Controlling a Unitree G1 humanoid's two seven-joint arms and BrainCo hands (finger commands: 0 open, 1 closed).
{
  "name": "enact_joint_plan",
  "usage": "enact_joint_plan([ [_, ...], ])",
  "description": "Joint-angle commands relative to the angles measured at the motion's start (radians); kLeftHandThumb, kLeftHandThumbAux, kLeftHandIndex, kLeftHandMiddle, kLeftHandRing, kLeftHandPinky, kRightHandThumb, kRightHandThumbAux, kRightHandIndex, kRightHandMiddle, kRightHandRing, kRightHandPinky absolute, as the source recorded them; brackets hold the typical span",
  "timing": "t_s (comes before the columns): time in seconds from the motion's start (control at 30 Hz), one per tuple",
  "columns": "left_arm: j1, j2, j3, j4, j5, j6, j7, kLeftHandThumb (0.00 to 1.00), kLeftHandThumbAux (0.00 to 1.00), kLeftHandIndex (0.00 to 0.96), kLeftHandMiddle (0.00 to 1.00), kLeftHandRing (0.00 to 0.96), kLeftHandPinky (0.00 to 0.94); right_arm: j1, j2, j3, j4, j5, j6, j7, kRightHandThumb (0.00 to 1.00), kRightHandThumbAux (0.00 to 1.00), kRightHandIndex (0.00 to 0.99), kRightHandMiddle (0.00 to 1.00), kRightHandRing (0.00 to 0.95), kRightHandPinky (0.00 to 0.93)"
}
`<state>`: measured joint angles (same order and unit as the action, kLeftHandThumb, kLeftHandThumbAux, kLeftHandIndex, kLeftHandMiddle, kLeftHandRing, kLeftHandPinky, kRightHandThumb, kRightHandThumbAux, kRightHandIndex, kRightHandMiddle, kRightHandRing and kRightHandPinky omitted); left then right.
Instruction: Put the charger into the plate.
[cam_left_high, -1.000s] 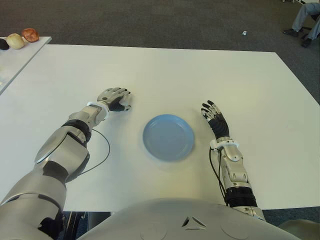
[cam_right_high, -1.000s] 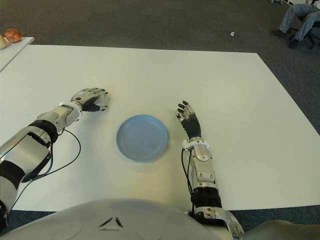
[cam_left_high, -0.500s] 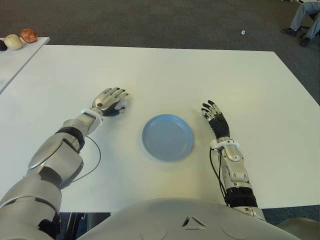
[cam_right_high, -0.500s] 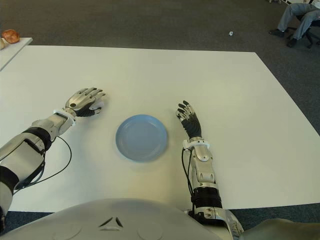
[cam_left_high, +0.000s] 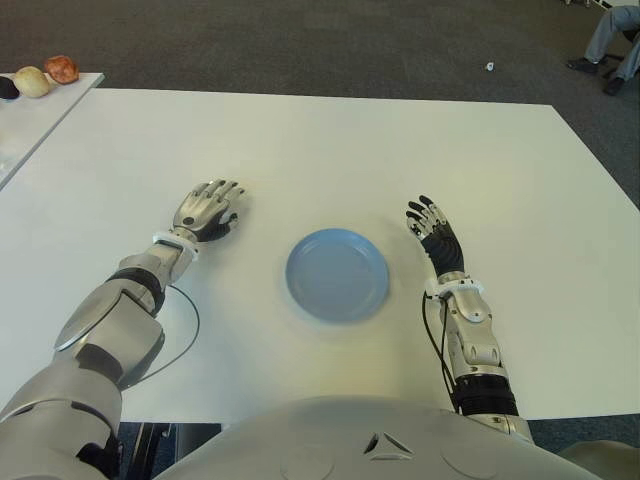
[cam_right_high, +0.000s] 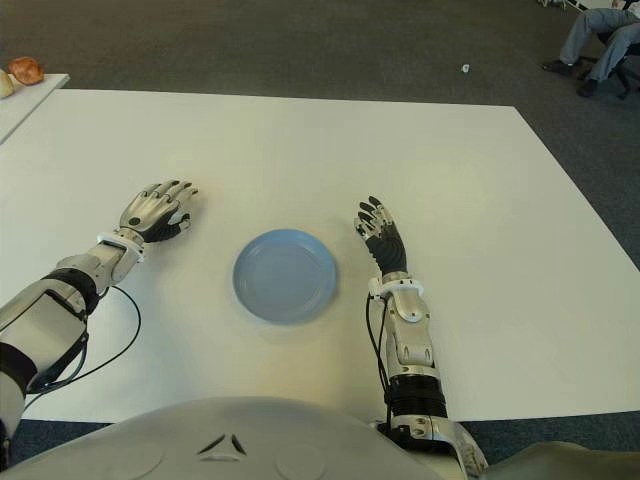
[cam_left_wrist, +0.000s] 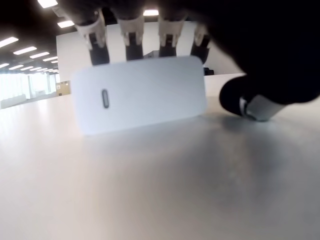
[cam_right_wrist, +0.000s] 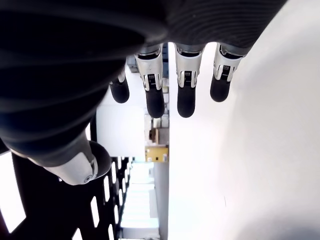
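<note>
The white charger (cam_left_wrist: 140, 95) is sitting on the white table (cam_left_high: 330, 140), tucked under the left hand (cam_left_high: 203, 210). You can only see it from the left wrist view, because in the eye views the hand is covering it. The left hand is lying palm down over the charger with its fingers (cam_left_wrist: 131, 37) reaching past the charger's far edge and its thumb (cam_left_wrist: 255, 100) beside it. The fingers are only loosely bent, and I cannot tell if they are really gripping it.

The blue plate (cam_left_high: 337, 274) is sitting near the middle of the table, to the right of the left hand, with nothing in it. Only bare table is lying between them.

The right hand (cam_left_high: 434, 234) is showing on the other side of the plate, with its fingers (cam_right_wrist: 185, 95) stretched out and holding nothing.

Some round foods (cam_left_high: 42, 74) are sitting on another table far to the left. A person's legs (cam_right_high: 598, 38) are showing on the dark floor (cam_left_high: 300, 45) at the far right.
</note>
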<state>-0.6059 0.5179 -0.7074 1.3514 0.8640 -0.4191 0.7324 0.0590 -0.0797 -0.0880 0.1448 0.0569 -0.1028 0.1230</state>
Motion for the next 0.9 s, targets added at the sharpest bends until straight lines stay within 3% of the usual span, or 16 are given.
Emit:
enact_joint_plan([
  [0.03,0.027,-0.008,0.010,0.009,-0.005,-0.015,-0.007,0.361,0.387,0.024,0.048,0.076,0.137,0.008,-0.001,-0.005,-0.004,0.017,0.002,0.005,0.000,0.628,0.020,0.161,0.130,0.091],
  [0.5,0.041,-0.012,0.067,0.010,-0.060,-0.061,-0.077,0.352,0.404,0.007,0.047,0.057,0.087,0.008,-0.009,-0.008,-0.010,0.020,0.010,0.015,0.000,0.624,0.020,0.153,0.123,0.089],
  [0.9,0.052,-0.020,0.121,0.008,-0.112,-0.073,-0.173,0.369,0.420,0.000,0.045,0.061,0.098,0.011,-0.010,-0.014,-0.015,0.019,0.013,0.013,0.000,0.629,0.018,0.155,0.121,0.078],
])
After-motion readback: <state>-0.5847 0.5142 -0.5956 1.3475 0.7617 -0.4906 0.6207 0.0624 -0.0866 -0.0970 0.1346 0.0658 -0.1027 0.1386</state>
